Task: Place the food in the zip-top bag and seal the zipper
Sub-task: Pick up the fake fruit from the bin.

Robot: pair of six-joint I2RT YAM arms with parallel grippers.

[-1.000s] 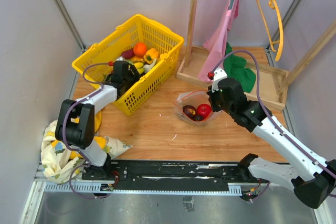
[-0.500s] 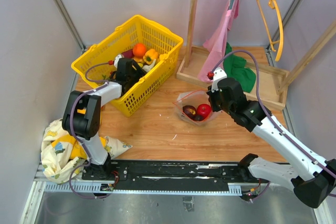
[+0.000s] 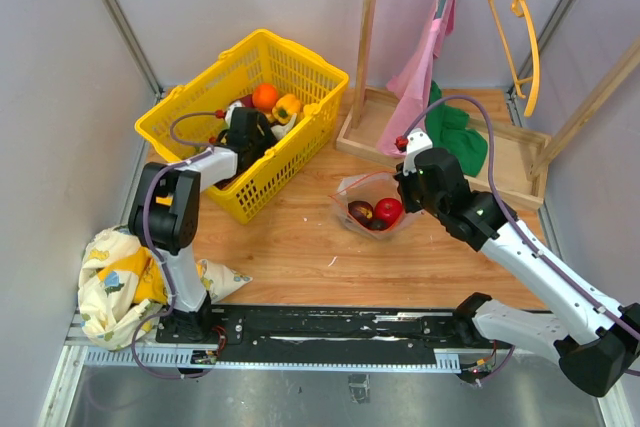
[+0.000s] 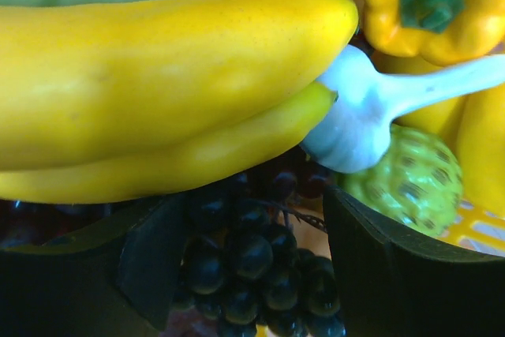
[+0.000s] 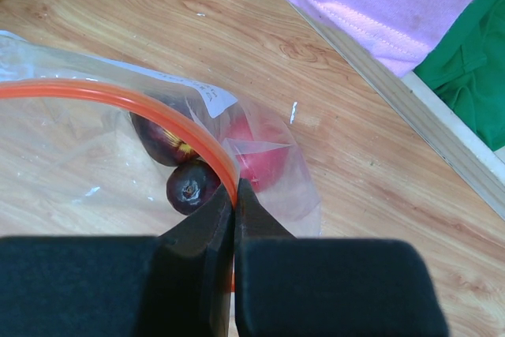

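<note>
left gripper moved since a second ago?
Yes. The left gripper has gone deeper into the yellow basket, closer to the orange.

No legible text, number or brand mark in any view. Only candidate: a small white label point(image 5: 211, 99) on the zip-top bag point(image 5: 79, 163), seen from the right wrist. Its face is turned partly away and shows no readable characters. A faint line of print runs along the plastic beside it — too fine to make out. In the overhead view the label is too small to resolve.
</note>
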